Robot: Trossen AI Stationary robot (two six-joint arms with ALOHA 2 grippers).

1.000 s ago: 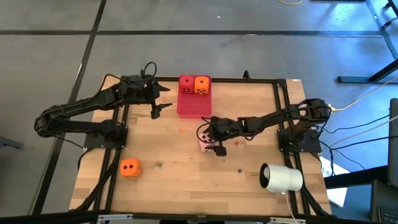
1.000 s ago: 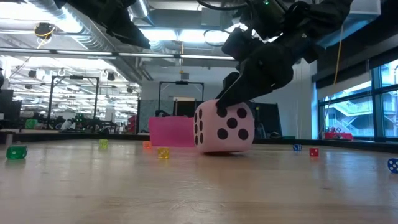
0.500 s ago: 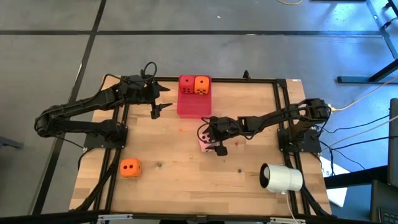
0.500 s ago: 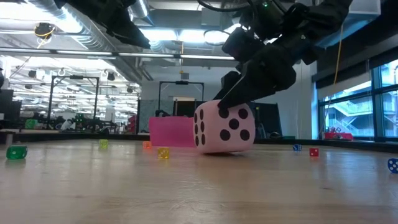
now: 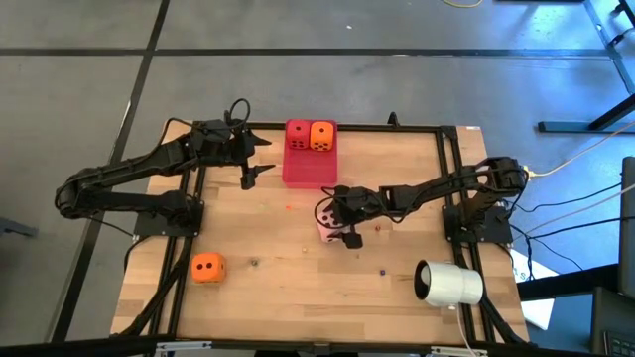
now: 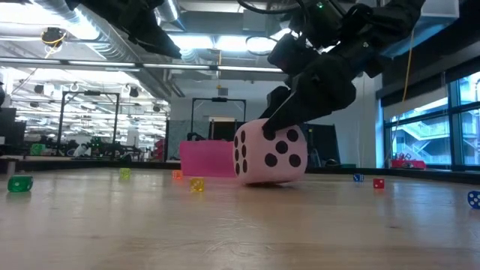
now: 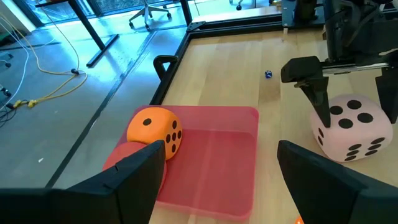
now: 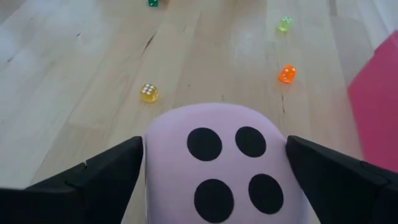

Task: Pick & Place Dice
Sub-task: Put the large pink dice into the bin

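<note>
The pale pink die (image 5: 325,232) (image 6: 270,152) (image 8: 224,162) rests on its underside on the wooden table, near the middle. My right gripper (image 5: 334,222) (image 8: 214,140) is open, slanting down over it, with one finger on each side. A red die (image 5: 298,136) and an orange die (image 5: 322,136) (image 7: 155,127) sit at the far end of the flat pink-red tray (image 5: 310,171) (image 7: 217,155). A second orange die (image 5: 207,267) lies at the near left. My left gripper (image 5: 260,161) hangs open above the table, left of the tray. My right gripper comes at the pale pink die from the table's right, slanting down. Its fingers (image 8: 118,168) stand close against the die's two opposite sides (image 8: 155,143). I cannot tell whether they touch it. The die sits flat on the table.
A white cylinder (image 5: 448,284) lies at the near right. Tiny coloured dice are scattered over the wood: a yellow one (image 8: 148,93), an orange one (image 8: 286,74), a green one (image 6: 20,183). A black frame (image 5: 451,169) borders the table.
</note>
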